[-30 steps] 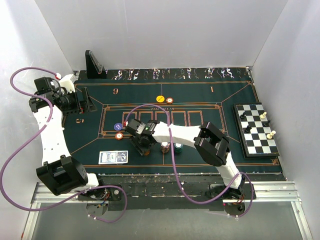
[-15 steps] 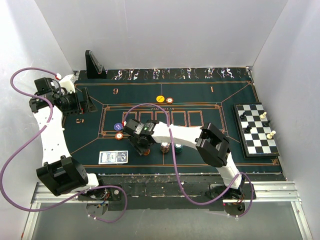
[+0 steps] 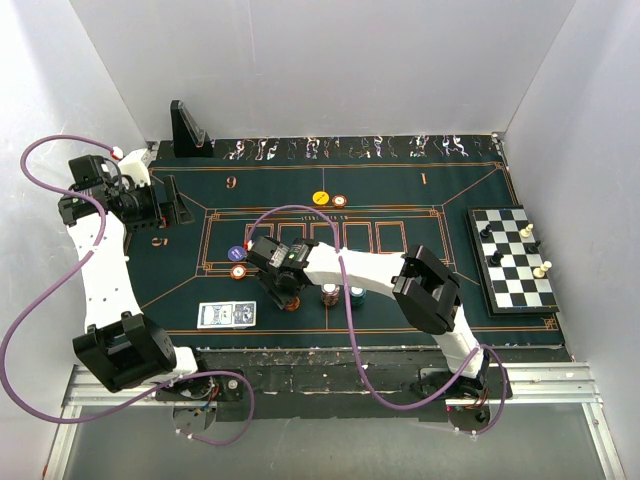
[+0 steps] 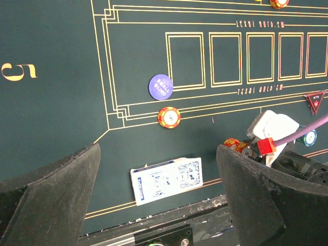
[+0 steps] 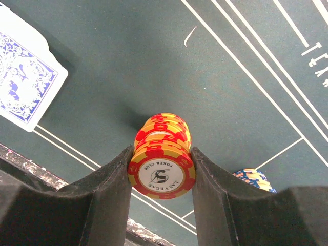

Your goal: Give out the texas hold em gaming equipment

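My right gripper (image 5: 162,171) is shut on a short stack of red-and-yellow poker chips (image 5: 162,163), its pads pressed to both sides; the stack (image 3: 291,303) is low over the green mat near the front edge. To its left lies a blue-backed deck of playing cards (image 3: 227,315), also in the right wrist view (image 5: 24,87). A blue chip (image 4: 160,86) and a red-yellow chip (image 4: 169,117) lie on the mat. My left gripper (image 3: 178,203) hovers open at the far left, holding nothing.
Two more chip stacks (image 3: 329,294) (image 3: 356,296) stand right of the held one. A yellow chip (image 3: 320,198) and an orange chip (image 3: 340,201) lie farther back. A chessboard (image 3: 512,262) with pieces fills the right side. A black wedge stand (image 3: 187,128) sits back left.
My right gripper has barely moved, with the chip stack between its fingers. The left arm has not moved.
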Available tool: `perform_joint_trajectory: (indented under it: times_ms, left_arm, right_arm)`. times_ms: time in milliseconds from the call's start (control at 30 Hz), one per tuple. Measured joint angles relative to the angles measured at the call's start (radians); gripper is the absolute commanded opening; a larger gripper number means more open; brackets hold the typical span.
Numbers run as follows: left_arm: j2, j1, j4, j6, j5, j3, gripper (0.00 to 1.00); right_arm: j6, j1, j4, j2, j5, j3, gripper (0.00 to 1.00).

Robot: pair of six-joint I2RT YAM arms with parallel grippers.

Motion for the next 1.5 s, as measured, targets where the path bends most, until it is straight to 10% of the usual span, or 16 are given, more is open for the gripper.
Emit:
perform_joint_trajectory:
  times_ms: [200, 467, 1000, 1500]
  left_arm:
    - [0.0, 0.0, 0.0, 0.001, 0.0, 0.0, 0.98]
    - [0.0, 0.0, 0.0, 0.001, 0.0, 0.0, 0.98]
    - [0.0, 0.0, 0.0, 0.008, 0.009, 0.0, 0.98]
    - [0.0, 0.0, -0.003, 0.02, 0.037, -0.002, 0.98]
  right_arm:
    - [0.0, -0.007, -0.002, -0.007, 0.01, 0.0, 0.15]
    - [0.012, -0.145, -0.003, -0.25, 0.002, -0.062, 0.09]
    - [0.172, -0.616, -0.008, -0.7, 0.052, -0.707, 0.11]
    - [0.285, -0.689, 0.094, -0.68, 0.069, -0.848, 0.24]
